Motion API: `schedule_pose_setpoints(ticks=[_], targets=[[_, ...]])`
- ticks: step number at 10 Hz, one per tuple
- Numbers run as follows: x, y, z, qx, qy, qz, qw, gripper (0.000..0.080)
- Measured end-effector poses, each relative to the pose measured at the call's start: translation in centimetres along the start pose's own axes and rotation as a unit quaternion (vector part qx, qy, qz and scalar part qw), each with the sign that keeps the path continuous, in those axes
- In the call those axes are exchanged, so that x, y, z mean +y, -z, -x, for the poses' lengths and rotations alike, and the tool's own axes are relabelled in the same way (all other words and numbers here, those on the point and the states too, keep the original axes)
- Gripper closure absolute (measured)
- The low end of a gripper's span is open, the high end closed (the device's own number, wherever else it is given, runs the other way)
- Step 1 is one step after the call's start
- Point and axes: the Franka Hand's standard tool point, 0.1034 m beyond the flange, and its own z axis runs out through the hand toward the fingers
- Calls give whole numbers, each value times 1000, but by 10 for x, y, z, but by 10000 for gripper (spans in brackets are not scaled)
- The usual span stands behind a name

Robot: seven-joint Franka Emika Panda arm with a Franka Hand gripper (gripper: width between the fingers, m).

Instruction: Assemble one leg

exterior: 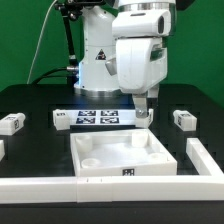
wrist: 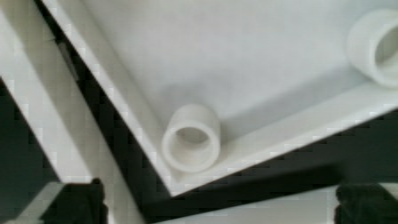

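The pincer hangs wide and empty over the near right corner of the panel, while the nearest leg lies on the worktop at middle right of the exterior view, probably light, stiff and slick, best pinched across its flat sides.

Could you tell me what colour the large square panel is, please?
The large square plastic panel is plain white, clearest in the exterior view.

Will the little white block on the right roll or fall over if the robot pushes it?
Probably not. The leg looks short and chunky and lies low on the table, so it would likely slide, not tip. Its flat-looking sides suggest it won't roll. It looks like hard plastic, so likely stiff.
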Motion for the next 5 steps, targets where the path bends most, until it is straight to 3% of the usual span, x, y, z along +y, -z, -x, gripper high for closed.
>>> schedule_pose_setpoints(ticks=[3, 4, 5], targets=[[0, -1, 0, 0, -9, -1, 1000, 150], [0, -2, 2, 0, 20, 6, 1000, 150], [-8, -10, 12, 3, 140, 33, 990, 150]])
